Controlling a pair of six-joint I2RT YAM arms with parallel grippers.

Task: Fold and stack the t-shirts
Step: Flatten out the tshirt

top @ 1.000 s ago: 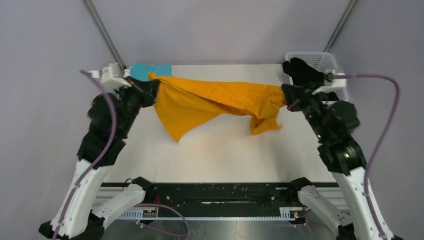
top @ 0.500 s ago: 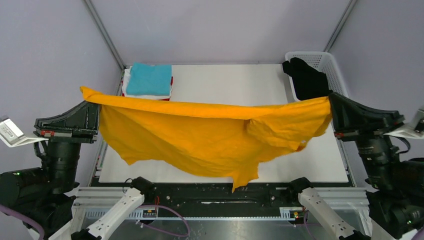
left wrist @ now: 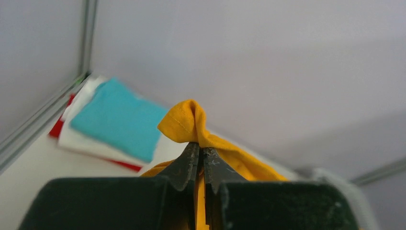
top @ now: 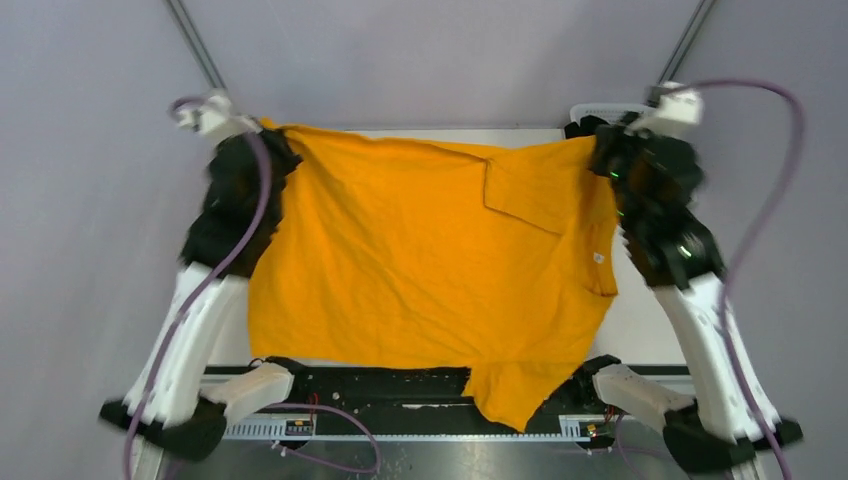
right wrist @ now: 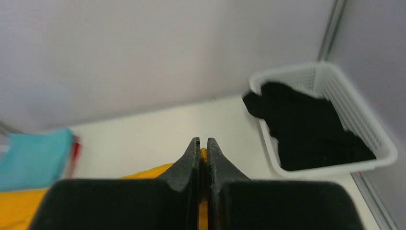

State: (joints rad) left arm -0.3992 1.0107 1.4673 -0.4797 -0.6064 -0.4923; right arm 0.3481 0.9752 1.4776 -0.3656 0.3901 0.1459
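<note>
Held mustard-orange t-shirt (top: 420, 260) is spread wide over the surface (top: 640, 315). Its top edge is strung left-right along the far side, its body trails toward the arm bases, and a tail hangs past the near edge. Both far corners are pinched: left end effector (left wrist: 201, 149) is clamped tight on a cloth bunch, right end effector (right wrist: 202, 142) is closed on the other corner. Fold axis looks far-to-near, with both arms equally placed. The folded stack, turquoise t-shirt (left wrist: 119, 117) on top, sits far-left, nearer the left arm; basket (right wrist: 297, 79) is far-right.

One mustard-orange shirt (top: 420, 260), three folded shirts (left wrist: 115, 117), one basket (right wrist: 352, 103), one black garment (right wrist: 306, 127), two end effectors (left wrist: 201, 152) (right wrist: 202, 143).
</note>
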